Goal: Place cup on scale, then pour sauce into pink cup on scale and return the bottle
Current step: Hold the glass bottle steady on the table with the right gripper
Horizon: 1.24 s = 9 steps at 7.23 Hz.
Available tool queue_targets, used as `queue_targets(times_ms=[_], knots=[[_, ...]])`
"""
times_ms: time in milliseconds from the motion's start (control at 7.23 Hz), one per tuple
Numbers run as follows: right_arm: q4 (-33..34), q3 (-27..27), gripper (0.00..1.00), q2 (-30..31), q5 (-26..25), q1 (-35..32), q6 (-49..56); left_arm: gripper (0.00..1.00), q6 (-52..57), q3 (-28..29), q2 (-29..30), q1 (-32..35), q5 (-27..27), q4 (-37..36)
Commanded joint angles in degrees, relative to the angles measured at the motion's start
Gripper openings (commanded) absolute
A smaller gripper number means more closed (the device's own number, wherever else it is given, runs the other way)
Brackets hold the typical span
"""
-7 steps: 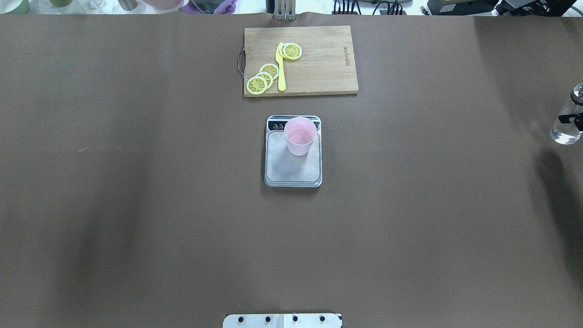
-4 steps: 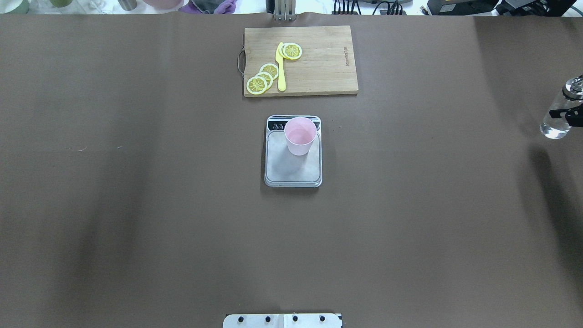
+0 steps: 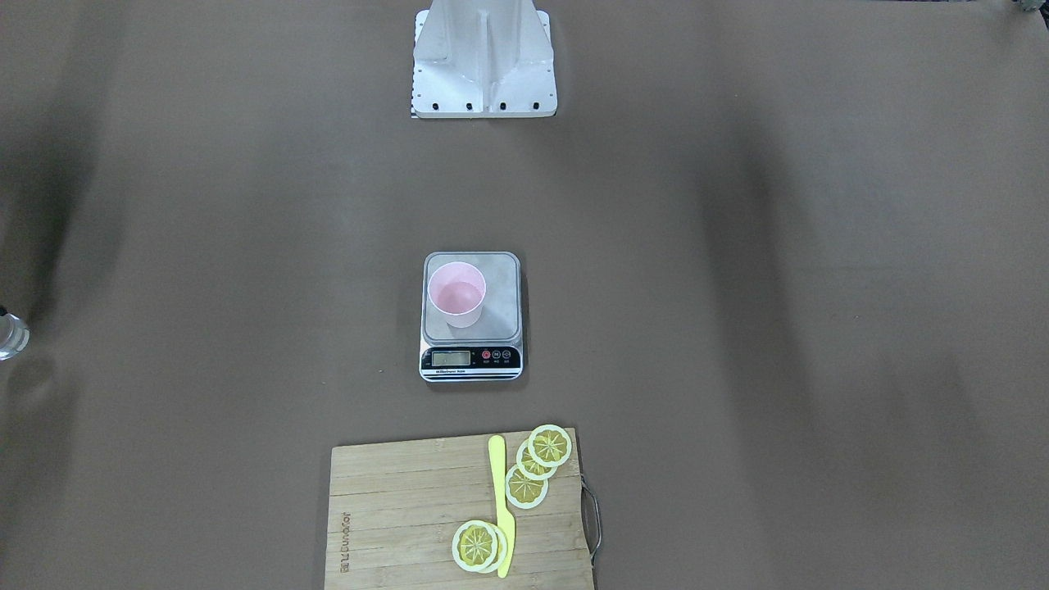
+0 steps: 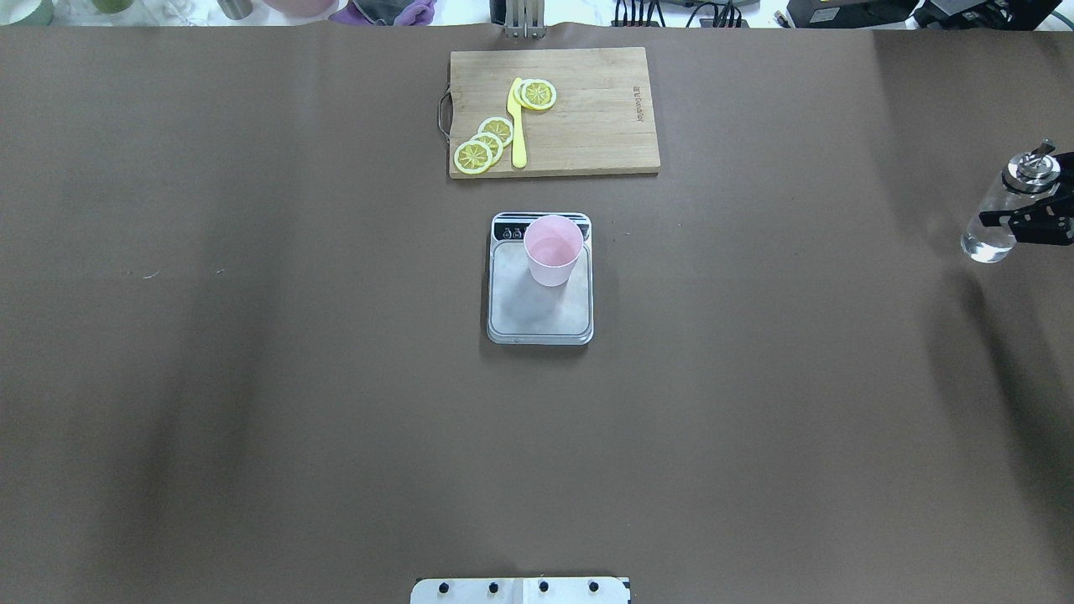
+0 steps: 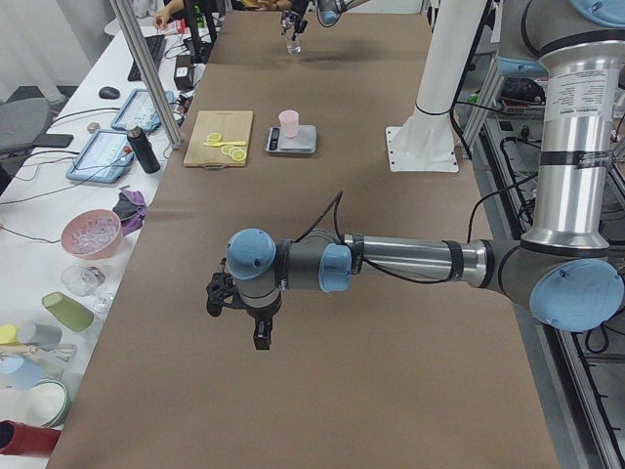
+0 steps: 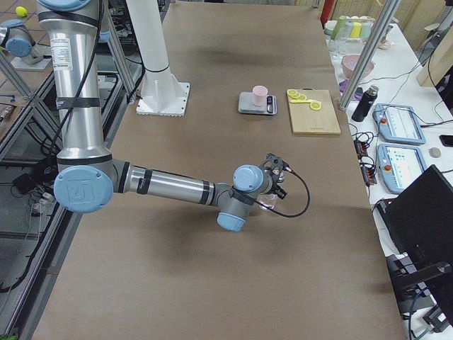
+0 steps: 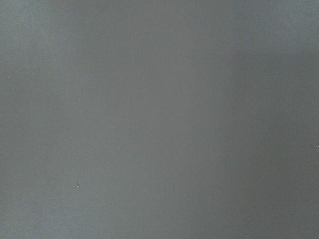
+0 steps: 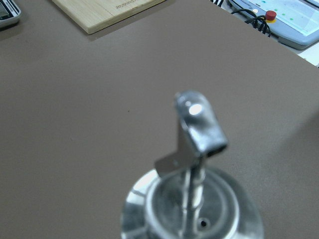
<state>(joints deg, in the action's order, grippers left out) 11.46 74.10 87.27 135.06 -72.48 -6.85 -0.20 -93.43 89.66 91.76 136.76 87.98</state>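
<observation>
- The cup point(image 4: 552, 252) is seen upright on the scale point(image 4: 537, 310), on the far right part of the steel platform, just beside the black display strip.
- A paler disc is seen inside the cup from the front-facing view; whether it is liquid cannot be told.
- The scale is set at the middle of the table point(image 4: 252, 377), with its display end turned away from the robot.
- The bottle point(image 4: 988, 239) is found well apart from the scale, at the table's far right edge, roughly upright with its silver spout on top.
- The bottle is gripped about its body by the right gripper point(image 4: 1022, 210), whose black jaws are closed on the glass from both sides.
- Whether the bottle's foot touches the table cannot be told.
- In the right wrist view the spout is seen from above, blurred, over bare brown table.
- A wooden board point(image 4: 587, 126) is laid beyond the scale, near the far edge, not touching it.
- Lemon slices point(image 4: 485, 144) and a yellow knife point(image 4: 518, 126) are laid on the left half of the board.
- The left gripper point(image 5: 262, 338) is seen only in the side view, held above the table's left end, well apart from the scale; the state of its jaws cannot be told.
- Only plain table surface is shown by the left wrist view.
</observation>
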Motion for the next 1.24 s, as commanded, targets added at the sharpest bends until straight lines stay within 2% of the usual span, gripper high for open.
queue_targets(times_ms=[0, 277, 553, 1106], knots=[[-2.57, -0.01, 0.15, 0.01, -0.4, 1.54, -1.22, 1.0, 0.03, 0.01, -0.02, 0.0, -0.09, 0.0], [-4.6, -0.18, 0.15, 0.01, -1.46, 3.12, -2.98, 1.0, -0.06, -0.08, 0.25, 0.0, -1.31, 0.0], [-9.33, -2.2, 0.15, 0.01, -2.77, 4.53, -5.35, 1.0, -0.06, -0.08, 0.25, -0.09, -1.76, 0.0], [-13.3, -3.78, 0.15, 0.01, -3.66, 5.68, -9.57, 1.0, -0.15, -0.08, 0.16, -0.09, -1.76, 0.0]])
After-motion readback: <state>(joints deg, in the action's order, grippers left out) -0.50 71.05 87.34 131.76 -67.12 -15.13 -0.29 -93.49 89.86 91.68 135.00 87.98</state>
